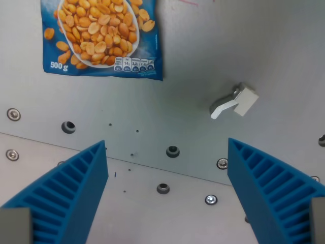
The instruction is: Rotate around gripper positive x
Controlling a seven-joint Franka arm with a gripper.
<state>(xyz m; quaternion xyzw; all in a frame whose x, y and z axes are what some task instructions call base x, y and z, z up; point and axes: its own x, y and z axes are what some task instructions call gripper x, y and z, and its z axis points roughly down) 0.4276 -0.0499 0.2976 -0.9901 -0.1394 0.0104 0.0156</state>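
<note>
My gripper (167, 150) is open and holds nothing. Its two blue ribbed fingers (76, 188) rise from the bottom corners of the wrist view, wide apart. Between and beyond them lies a grey metal table (203, 61) with screws and holes. A blue bag of peanuts (104, 35) marked 500 g lies flat at the top left, well beyond the fingertips. A small white and grey plastic part (234, 100) lies on the plate at the upper right, also beyond the fingertips.
Bolt holes (173, 151) and screw heads (222, 163) dot the plate. A seam between two plates runs diagonally from the left edge down to the right, between the fingers.
</note>
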